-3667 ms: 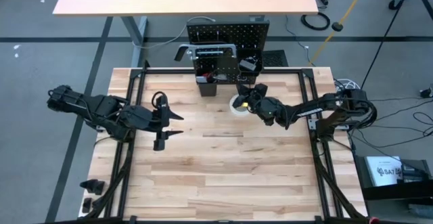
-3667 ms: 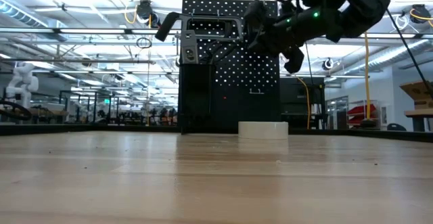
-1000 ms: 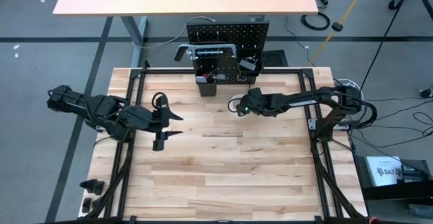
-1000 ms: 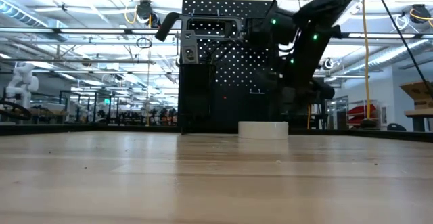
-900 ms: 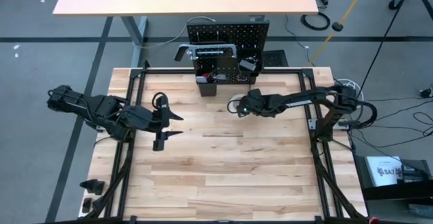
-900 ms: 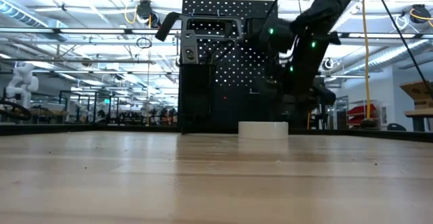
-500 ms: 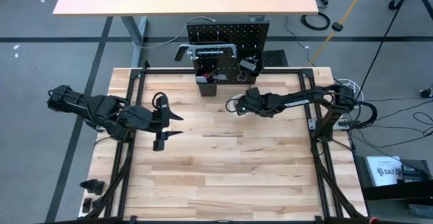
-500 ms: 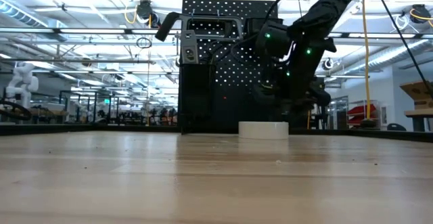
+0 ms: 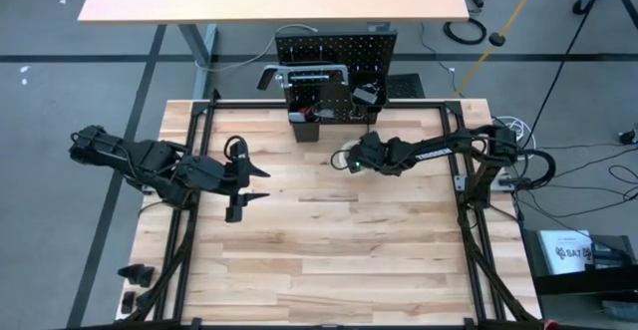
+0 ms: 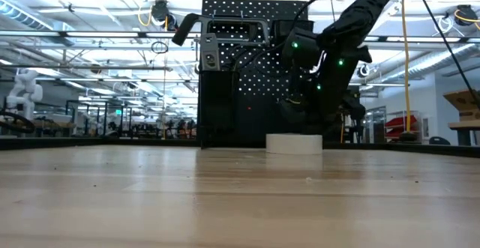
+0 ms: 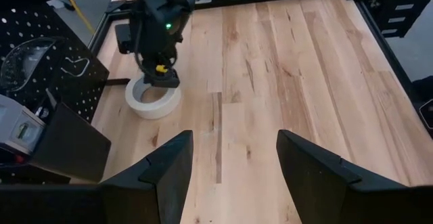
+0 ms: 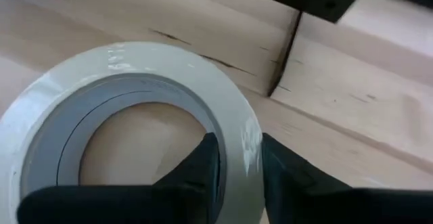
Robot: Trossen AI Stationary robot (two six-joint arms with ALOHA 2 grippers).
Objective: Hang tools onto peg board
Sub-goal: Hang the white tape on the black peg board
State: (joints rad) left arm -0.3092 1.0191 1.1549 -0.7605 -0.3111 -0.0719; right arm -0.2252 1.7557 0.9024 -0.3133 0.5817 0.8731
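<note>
The white tape roll (image 12: 128,126) lies flat on the wooden worktop (image 9: 329,250), just in front of the peg board (image 9: 336,49). It is a wide, pale ring with a greyish inner core, and bare wood shows through its middle. The right pincer (image 12: 233,166) comes down over its rim, one dark finger inside the ring and one outside, the two pressed against the tape wall between them. In the low view the roll (image 10: 294,143) is a short white drum, with the right arm's wrist close above it hiding the fingers.

The peg board stands upright at the worktop's far edge, black and perforated, with a grey hacksaw standing in front of it and a black bin (image 9: 304,126) at its foot. In the bin are a pale item and something red; what else fills it is too dark to make out.

The left pincer (image 9: 249,184) hangs above the worktop's left part, well apart from the roll, its fingers spread with nothing between them.
</note>
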